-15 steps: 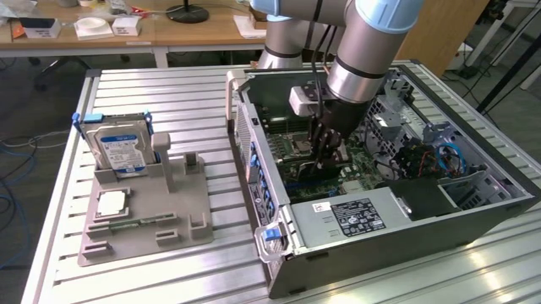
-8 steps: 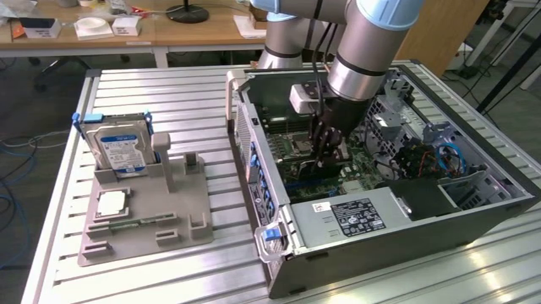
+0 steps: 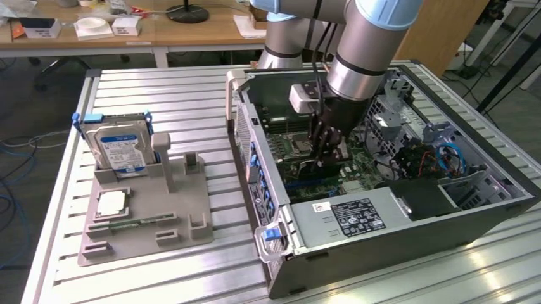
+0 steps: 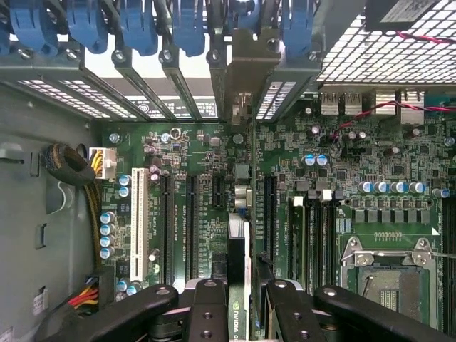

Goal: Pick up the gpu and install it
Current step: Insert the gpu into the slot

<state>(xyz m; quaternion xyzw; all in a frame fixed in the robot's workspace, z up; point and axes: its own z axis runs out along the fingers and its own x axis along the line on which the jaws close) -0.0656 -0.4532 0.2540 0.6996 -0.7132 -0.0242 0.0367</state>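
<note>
My gripper (image 3: pixel 325 158) reaches down into the open computer case (image 3: pixel 473 215), over the motherboard (image 4: pixel 342 199). It is shut on the gpu (image 4: pixel 240 235), a thin dark card seen edge-on in the wrist view, with one black finger (image 4: pixel 206 306) on each side of it. The card runs from the fingers to its silver end bracket (image 4: pixel 249 71), which stands at the rear slot openings among the blue clips (image 4: pixel 189 28). It sits upright between two black expansion slots (image 4: pixel 191 221). Whether its edge is in a slot, I cannot tell.
A grey fixture (image 3: pixel 144 209) on the exterior view's left holds a silver hard drive (image 3: pixel 123 145), a processor chip (image 3: pixel 111 202) and a green memory stick (image 3: pixel 135 223). Inside the case are the power supply (image 3: pixel 351 215), cable bundles (image 3: pixel 431 158) and the processor socket (image 4: pixel 388 274).
</note>
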